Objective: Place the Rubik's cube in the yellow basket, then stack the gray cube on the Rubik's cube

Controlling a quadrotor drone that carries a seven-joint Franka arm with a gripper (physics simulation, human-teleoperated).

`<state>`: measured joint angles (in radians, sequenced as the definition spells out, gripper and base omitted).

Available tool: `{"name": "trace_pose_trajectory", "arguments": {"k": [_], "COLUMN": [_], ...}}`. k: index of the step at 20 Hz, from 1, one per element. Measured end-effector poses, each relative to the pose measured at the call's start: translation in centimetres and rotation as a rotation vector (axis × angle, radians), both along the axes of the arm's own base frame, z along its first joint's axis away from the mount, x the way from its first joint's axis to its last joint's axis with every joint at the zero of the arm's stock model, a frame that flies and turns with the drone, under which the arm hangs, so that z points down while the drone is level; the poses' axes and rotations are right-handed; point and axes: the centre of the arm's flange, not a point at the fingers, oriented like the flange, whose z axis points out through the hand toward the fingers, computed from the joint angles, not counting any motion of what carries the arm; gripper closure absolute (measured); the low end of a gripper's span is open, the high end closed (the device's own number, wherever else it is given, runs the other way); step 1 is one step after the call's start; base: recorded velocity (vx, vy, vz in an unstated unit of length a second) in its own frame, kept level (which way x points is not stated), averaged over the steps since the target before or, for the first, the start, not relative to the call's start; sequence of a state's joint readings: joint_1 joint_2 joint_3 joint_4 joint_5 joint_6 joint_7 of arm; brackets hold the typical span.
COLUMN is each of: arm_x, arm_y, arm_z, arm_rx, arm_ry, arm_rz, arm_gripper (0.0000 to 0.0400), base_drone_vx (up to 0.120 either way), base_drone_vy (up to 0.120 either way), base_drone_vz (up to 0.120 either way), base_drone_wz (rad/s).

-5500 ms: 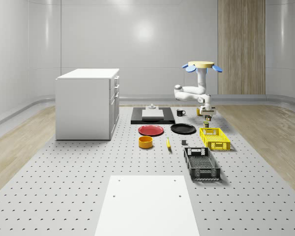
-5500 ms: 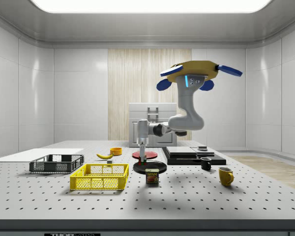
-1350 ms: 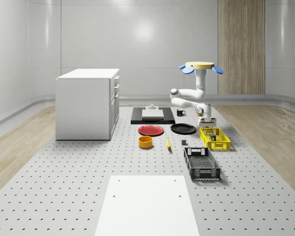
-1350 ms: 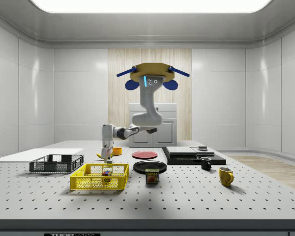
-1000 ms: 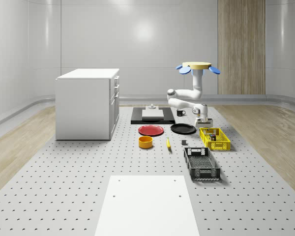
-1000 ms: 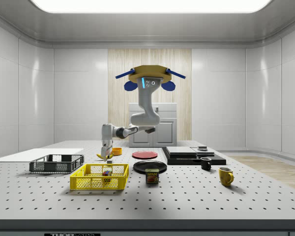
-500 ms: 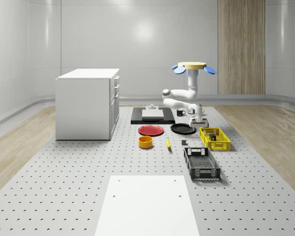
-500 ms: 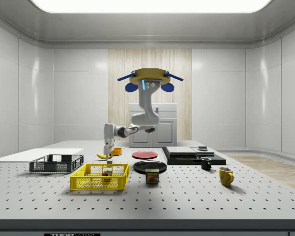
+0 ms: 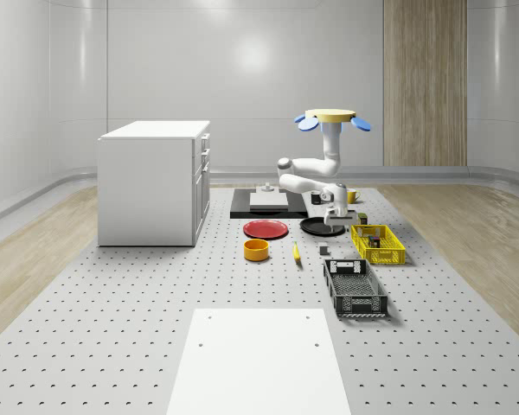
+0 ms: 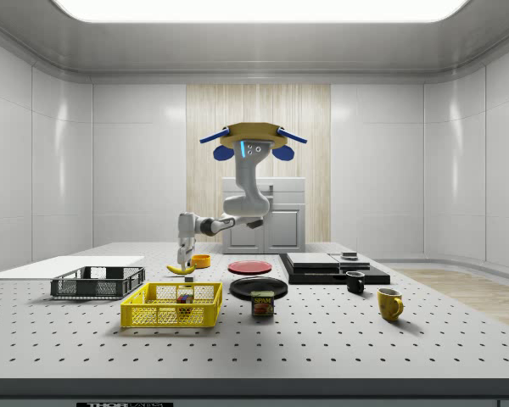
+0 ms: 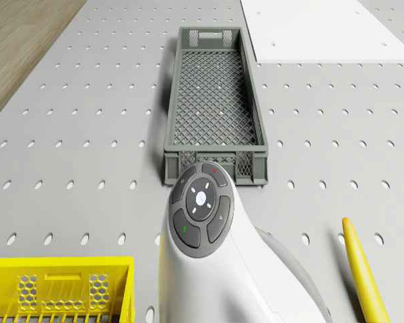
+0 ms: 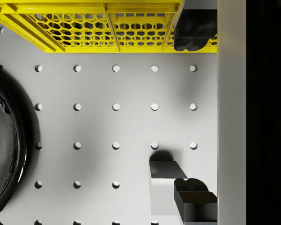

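Whole-scene view: drone (image 9: 333,115) hovers over the tabletop (image 9: 112,328). The hand (image 9: 334,218) hangs right of centre, gray cube (image 9: 324,251) just below it in frame. Side view: multicoloured Rubik's cube (image 10: 184,297) sits inside the yellow basket (image 10: 153,316), lower left. Wrist view: hand's spread wide, empty, plain gray cube right by one fingertip (image 12: 196,204).

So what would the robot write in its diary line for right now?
step: going for gray cube | Rubik's cube: in yellow basket | gripper: open, above gray cube | drone: hovering over table

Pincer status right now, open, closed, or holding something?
Pincer: open and empty, above the table, with the gray cube below it near one finger.
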<state>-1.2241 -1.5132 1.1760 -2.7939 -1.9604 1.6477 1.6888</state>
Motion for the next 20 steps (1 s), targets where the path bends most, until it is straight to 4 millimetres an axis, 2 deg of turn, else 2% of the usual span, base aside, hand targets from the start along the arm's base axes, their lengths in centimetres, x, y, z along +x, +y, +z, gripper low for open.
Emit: {"name": "trace_pose_trajectory", "arguments": {"k": [5,13,17,20], "arm_x": [0.0,0.0,0.0,0.0], "arm_y": [0.0,0.0,0.0,0.0], "arm_z": [0.0,0.0,0.0,0.0], "arm_rx": [0.0,0.0,0.0,0.0], "arm_ry": [0.0,0.0,0.0,0.0], "arm_rz": [0.0,0.0,0.0,0.0], "arm_gripper": [0.0,0.0,0.0,0.0], "base_drone_vx": [0.032,0.0,-0.01,-0.08], "base_drone_vy": [-0.12,-0.12,-0.12,-0.093], "base_drone_vz": [0.0,-0.115,0.0,0.0], "base_drone_wz": [0.0,0.0,0.0,0.0]}}
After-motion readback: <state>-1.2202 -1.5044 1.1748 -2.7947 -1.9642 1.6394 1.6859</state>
